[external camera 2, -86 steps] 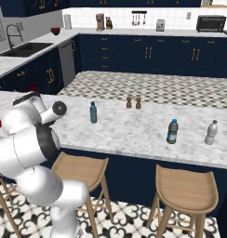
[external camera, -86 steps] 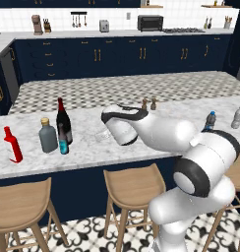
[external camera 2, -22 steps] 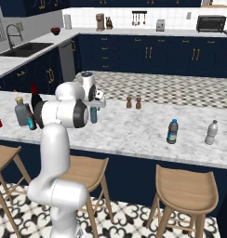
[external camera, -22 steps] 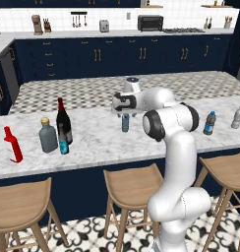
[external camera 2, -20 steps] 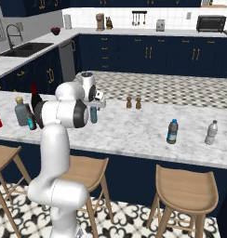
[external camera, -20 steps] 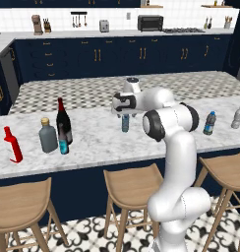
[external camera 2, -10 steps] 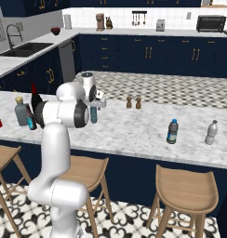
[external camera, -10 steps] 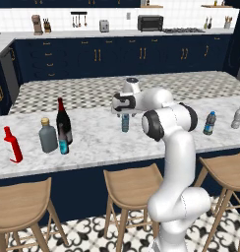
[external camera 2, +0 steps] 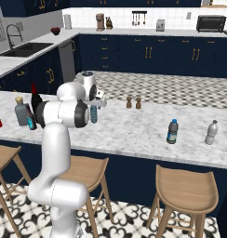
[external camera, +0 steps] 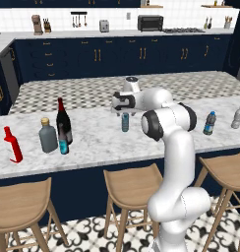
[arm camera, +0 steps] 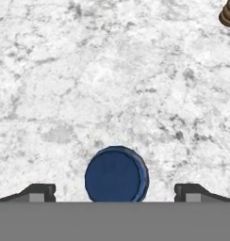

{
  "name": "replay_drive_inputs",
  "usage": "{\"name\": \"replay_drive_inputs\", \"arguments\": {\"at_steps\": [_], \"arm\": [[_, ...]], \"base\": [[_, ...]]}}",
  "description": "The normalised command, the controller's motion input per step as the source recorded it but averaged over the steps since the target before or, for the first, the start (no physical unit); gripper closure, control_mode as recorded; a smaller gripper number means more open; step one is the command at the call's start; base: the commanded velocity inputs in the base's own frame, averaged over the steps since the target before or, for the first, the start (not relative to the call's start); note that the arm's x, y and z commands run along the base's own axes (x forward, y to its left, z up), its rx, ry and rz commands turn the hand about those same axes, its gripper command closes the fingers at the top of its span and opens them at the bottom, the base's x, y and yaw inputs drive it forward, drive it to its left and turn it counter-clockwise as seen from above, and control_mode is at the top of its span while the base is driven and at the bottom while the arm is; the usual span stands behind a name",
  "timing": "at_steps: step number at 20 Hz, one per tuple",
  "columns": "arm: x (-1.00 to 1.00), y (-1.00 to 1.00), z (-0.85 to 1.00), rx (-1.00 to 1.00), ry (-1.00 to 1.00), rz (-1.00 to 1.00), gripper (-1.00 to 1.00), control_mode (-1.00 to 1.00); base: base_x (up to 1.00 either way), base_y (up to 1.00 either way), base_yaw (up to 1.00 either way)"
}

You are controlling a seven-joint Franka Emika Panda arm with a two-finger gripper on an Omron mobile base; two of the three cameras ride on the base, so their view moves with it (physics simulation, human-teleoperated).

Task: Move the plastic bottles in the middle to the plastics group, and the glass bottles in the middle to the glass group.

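Step in hand, as I judge it: lining up a top-down grab on the small slim translucent pale-blue plastic bottle point(external camera: 125, 122), which stands upright mid-bench on the white marble bench point(external camera: 97, 142), well apart from both groups. Claw point(arm camera: 116, 192) hovers right over it w/ tips wide apart, holding nothing; hand view looks straight down on the round blue cap, centred btwn the tips.

Next move prob. calls for a straight drop so tips straddle the neck, then close, lift, and carry to the plastics group: dark blue-label water bottle point(external camera: 209, 123) & clear grey one point(external camera: 237, 117) at the bench's far end.
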Motion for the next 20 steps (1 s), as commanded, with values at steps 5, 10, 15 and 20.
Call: {"name": "replay_drive_inputs", "arguments": {"at_steps": [5, 10, 15, 20], "arm": [[0.00, -0.01, 0.00, 0.00, -0.08, 0.00, -1.00, -1.00], [0.00, 0.00, -0.15, 0.00, -0.03, 0.00, -1.00, -1.00], [0.00, 0.00, -0.13, 0.00, 0.00, 0.00, -1.00, -1.00], [0.00, 0.00, 0.00, 0.00, 0.00, 0.00, 1.00, -1.00]], "base": [[0.00, 0.00, 0.00], [0.00, 0.00, 0.00], [0.00, 0.00, 0.00], [0.00, 0.00, 0.00]]}}
